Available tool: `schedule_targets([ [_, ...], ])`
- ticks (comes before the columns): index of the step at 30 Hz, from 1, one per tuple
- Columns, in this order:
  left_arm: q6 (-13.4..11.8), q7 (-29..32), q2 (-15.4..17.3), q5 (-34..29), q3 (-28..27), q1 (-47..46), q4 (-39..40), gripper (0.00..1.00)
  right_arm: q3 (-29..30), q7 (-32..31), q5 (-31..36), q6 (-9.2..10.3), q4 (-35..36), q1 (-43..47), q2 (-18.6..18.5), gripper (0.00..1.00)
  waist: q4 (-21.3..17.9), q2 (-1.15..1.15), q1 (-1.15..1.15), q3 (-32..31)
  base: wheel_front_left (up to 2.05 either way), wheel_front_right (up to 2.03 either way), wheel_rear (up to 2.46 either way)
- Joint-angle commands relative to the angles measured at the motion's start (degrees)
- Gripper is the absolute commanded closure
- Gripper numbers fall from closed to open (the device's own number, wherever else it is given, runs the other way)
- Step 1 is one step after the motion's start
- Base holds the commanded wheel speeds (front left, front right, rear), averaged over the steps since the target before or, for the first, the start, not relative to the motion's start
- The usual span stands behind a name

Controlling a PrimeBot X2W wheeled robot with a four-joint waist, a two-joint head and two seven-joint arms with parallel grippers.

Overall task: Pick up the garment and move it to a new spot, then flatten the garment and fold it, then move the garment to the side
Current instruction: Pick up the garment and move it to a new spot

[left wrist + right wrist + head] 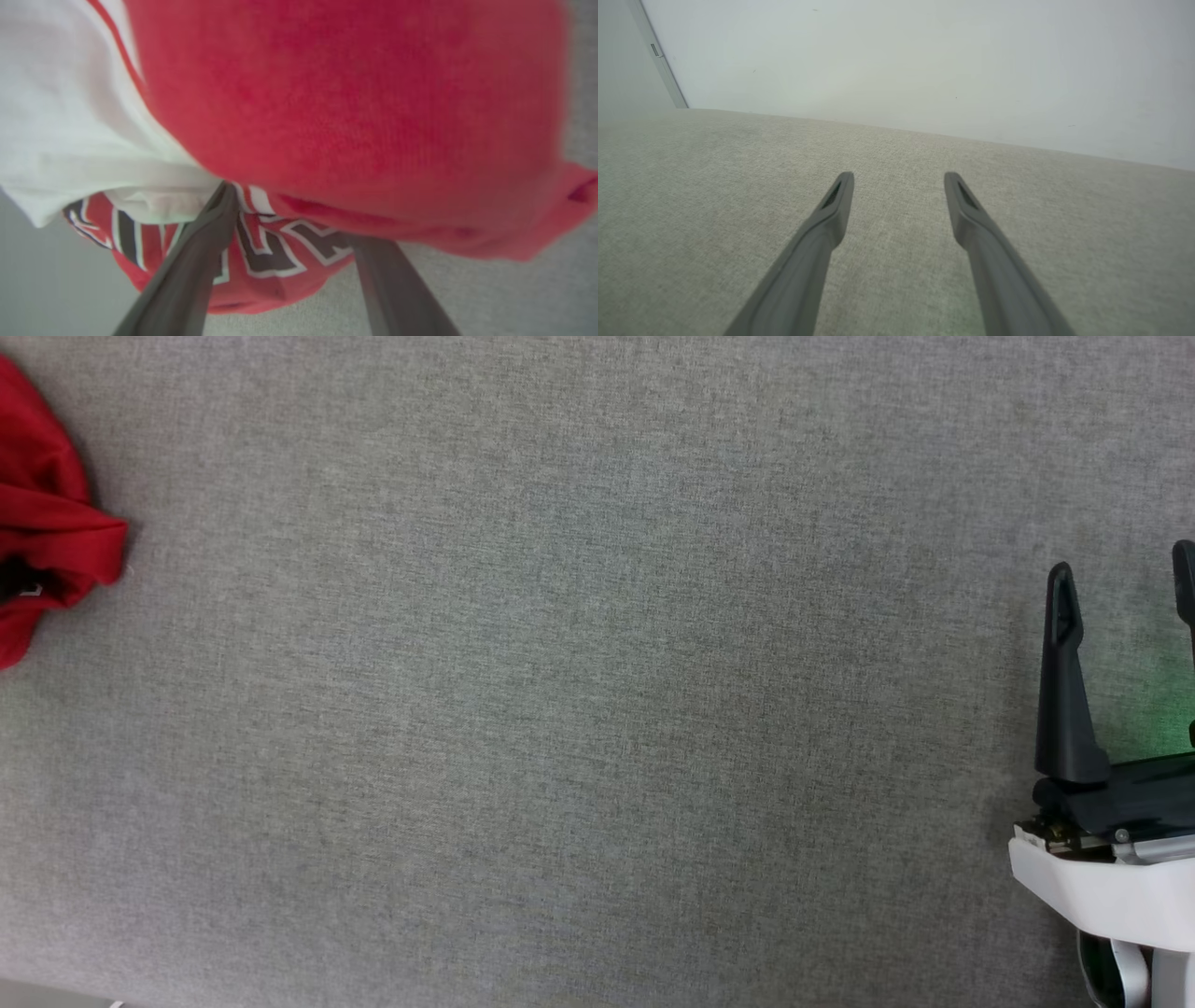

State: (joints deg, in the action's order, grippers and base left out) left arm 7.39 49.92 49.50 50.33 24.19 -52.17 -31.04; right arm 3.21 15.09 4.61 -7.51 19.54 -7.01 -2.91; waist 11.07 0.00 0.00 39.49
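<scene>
A crumpled red garment (47, 523) lies bunched at the far left edge of a grey woven surface (597, 709), as seen from the robot's head camera. The broad middle of the cloth-covered top separates it from the right claw (1122, 565), which hangs over the lower right corner, well apart from the shirt. Its two dark fingers stand wide, with nothing between them, and a faint green glow (1153, 709) tints the fabric beside them.

From the right wrist, the same spread fingers point across the surface toward a pale wall (924, 56), where a thin metal strip (663, 65) runs down the upper left corner.

The left wrist camera sits close against the garment: a blurred red fold fills the top, a white sleeve (60, 116) with a red stripe hangs on the view's left, and black, white-outlined lettering (271, 252) shows below. The left claw (296, 212) is also wide, its fingers (187, 275) reaching in on either side of the lettered fold. One tip touches the cloth under the sleeve, the other is hidden beneath the red fold; no pinch on the fabric shows.
</scene>
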Motion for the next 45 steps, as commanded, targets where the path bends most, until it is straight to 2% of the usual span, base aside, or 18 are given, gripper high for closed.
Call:
schedule_targets([
  [1,-0.06,-0.54,-2.04,0.43,1.89,0.74,-0.82,0.52,-0.10,0.12,0.11,0.04,0.04,-0.70,0.06,0.00,-0.05,0.00,0.00,0.11,0.00,0.00,0.00],
  [2,-0.06,-0.92,-2.03,0.73,2.43,0.37,-1.06,0.95,-0.18,0.12,0.07,0.04,0.00,-0.81,0.06,0.00,-0.10,0.00,0.00,0.16,0.00,0.00,0.00],
  [3,-0.06,-1.16,-1.89,0.97,3.08,0.05,-1.14,1.00,-0.24,0.12,0.00,0.04,-0.06,-0.94,0.06,0.00,-0.14,0.00,0.00,0.19,0.00,0.00,0.00],
  [9,-0.03,-3.27,-0.03,2.07,5.58,-2.32,-2.32,1.00,-0.44,0.12,-0.60,0.04,-0.63,-1.18,0.06,0.00,-0.52,0.00,0.00,-0.79,0.00,0.00,0.00],
  [15,-0.07,-5.83,3.32,2.18,7.16,-4.49,-2.62,1.00,-0.38,0.11,-2.51,0.04,-2.54,0.21,0.06,0.00,-0.60,0.00,0.00,-5.76,0.00,0.00,0.00],
  [23,-0.07,-6.31,7.95,0.43,11.32,-9.01,4.98,1.00,-0.88,0.12,-5.11,0.04,-6.29,2.95,0.07,0.00,-0.34,0.00,0.00,-14.11,0.00,0.00,0.00],
  [29,-0.07,-4.45,9.58,-1.15,15.05,-14.71,13.38,1.00,-1.16,0.12,-7.09,0.04,-8.06,4.92,0.08,0.00,-1.47,0.00,0.00,-18.84,0.00,0.00,0.00],
  [37,-0.07,-2.62,5.60,-2.79,21.26,-23.57,24.36,1.00,-1.39,0.12,-9.20,0.04,-8.98,5.97,0.08,0.00,-6.56,0.00,0.00,-22.44,0.00,0.00,0.00],
  [45,-0.06,-3.20,-2.04,-2.42,27.98,-29.37,30.43,1.00,-1.91,0.12,-11.02,0.04,-9.78,6.45,0.08,0.00,-14.33,0.00,0.00,-23.01,0.00,0.00,0.00],
])
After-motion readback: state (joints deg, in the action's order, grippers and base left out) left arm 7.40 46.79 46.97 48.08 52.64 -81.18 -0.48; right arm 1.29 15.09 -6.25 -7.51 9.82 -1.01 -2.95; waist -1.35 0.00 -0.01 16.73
